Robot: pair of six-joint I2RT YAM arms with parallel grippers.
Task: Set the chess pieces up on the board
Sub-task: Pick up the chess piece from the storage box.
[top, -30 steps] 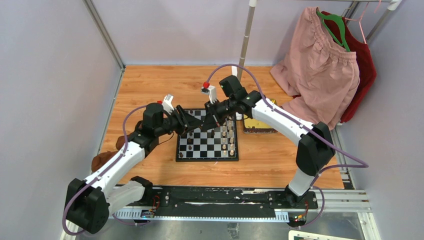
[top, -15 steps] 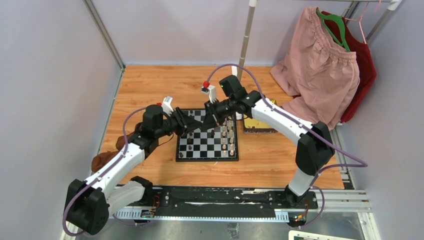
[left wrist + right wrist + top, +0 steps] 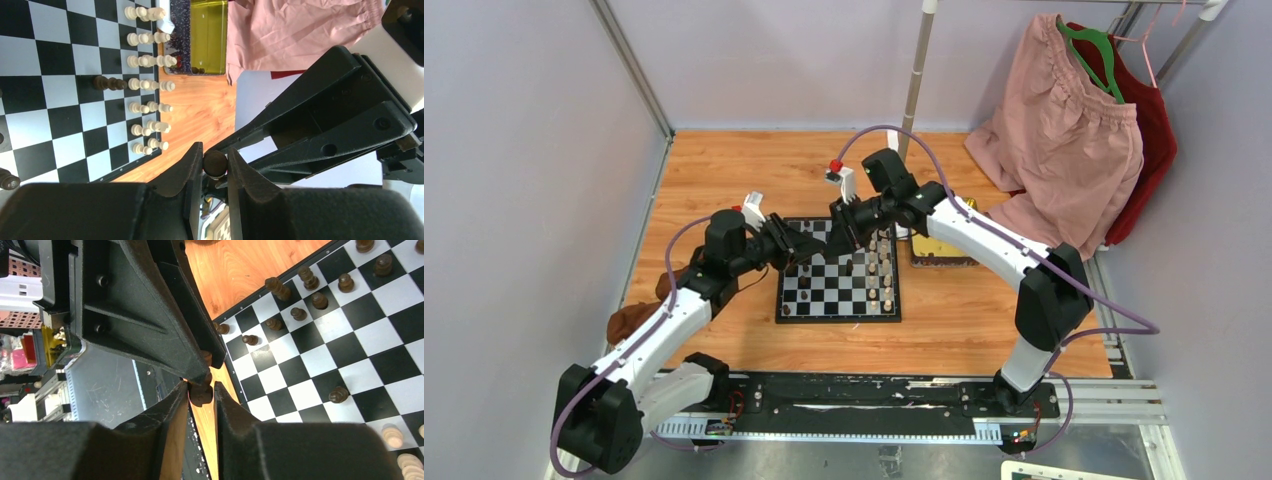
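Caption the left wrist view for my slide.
Left hand pinches a dark chess piece; cream pieces line one edge of the board.

Bright, even, diffuse light falls from above; we note only soft shadows on the table (image 3: 724, 170). In both wrist views the board (image 3: 50, 75) is sharp, the nearest fingers (image 3: 180, 190) soft.

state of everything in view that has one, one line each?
left gripper: shut on a dark piece.
right gripper: jaws flank that same piece; grip unclear.
white pieces: upright, two rows along one edge of the board.
other dark pieces: upright, scattered on the board.
pink garment: hanging from a green hanger.
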